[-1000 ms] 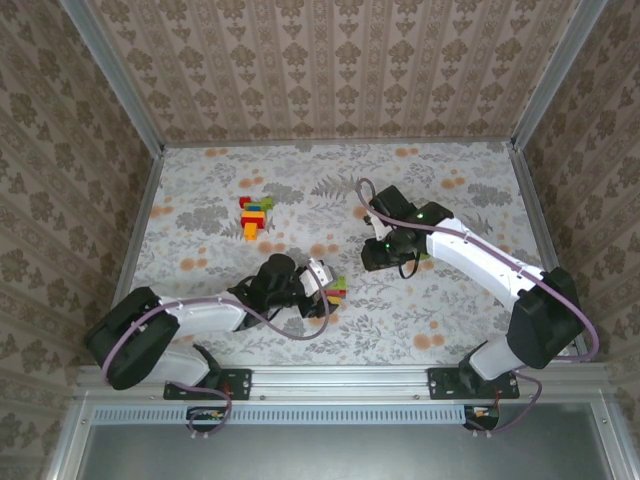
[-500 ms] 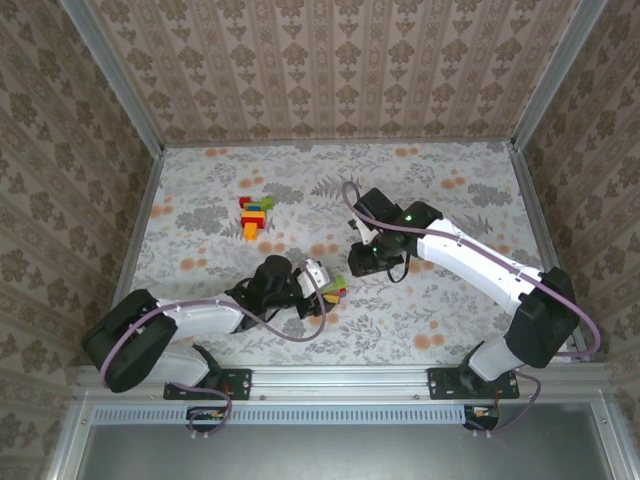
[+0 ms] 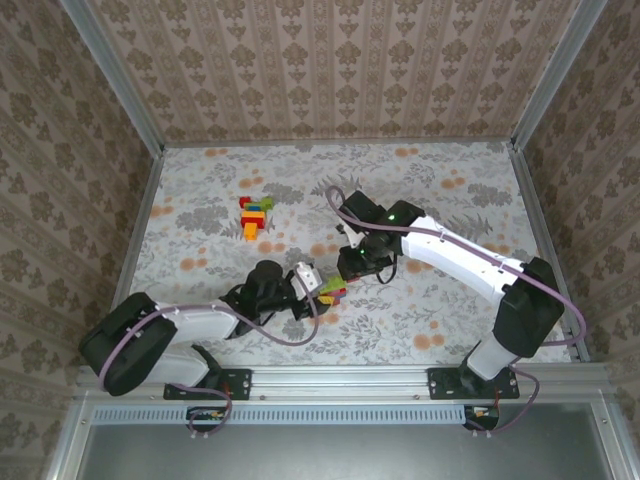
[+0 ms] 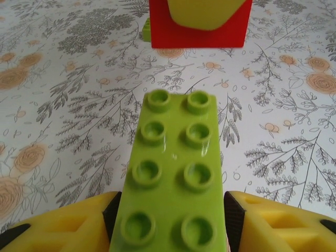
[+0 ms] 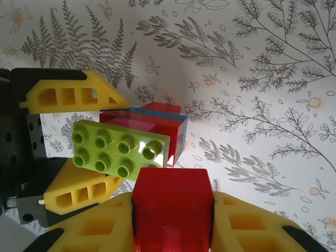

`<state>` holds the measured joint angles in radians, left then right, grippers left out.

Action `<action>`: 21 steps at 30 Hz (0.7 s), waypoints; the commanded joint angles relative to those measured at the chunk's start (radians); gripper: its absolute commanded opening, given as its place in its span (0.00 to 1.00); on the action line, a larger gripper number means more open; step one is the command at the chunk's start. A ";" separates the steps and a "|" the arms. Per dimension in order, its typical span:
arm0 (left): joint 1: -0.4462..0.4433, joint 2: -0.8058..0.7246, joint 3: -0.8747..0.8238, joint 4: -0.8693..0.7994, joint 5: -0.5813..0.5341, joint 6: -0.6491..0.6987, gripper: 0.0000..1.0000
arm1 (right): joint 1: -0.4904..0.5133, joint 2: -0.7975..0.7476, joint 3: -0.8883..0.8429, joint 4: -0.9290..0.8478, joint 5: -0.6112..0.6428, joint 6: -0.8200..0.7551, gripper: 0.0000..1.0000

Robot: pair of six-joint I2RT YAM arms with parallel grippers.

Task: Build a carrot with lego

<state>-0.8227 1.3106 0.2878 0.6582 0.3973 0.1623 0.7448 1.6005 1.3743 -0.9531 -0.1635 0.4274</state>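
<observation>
The left gripper (image 4: 171, 212) is part open around a lime green brick (image 4: 170, 168), studs up. The right gripper (image 5: 173, 223) is clamped on a red brick (image 5: 172, 202), held close in front of the green one, not touching. Other lego sits in a small pile (image 3: 255, 215) further back left on the table (image 3: 450, 180).

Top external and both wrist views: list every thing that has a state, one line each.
left hand: part open around the green brick.
green brick: not yet held, studs bare, red and blue bricks on its underside.
right hand: shut on the red brick.
red brick: held, not joined to the green brick.
loose lego pile: at rest, away from both hands.
</observation>
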 commanded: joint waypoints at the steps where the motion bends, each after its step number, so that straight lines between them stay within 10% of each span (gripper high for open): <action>1: 0.007 -0.039 -0.019 0.073 0.035 -0.016 0.54 | 0.008 0.021 0.037 -0.041 -0.013 0.020 0.27; 21: 0.094 0.034 -0.046 0.257 0.239 -0.051 0.68 | 0.025 0.033 0.057 -0.044 -0.012 0.028 0.27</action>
<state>-0.7475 1.3251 0.2550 0.8387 0.5617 0.1375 0.7605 1.6207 1.3975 -0.9550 -0.1658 0.4351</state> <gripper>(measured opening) 0.678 0.317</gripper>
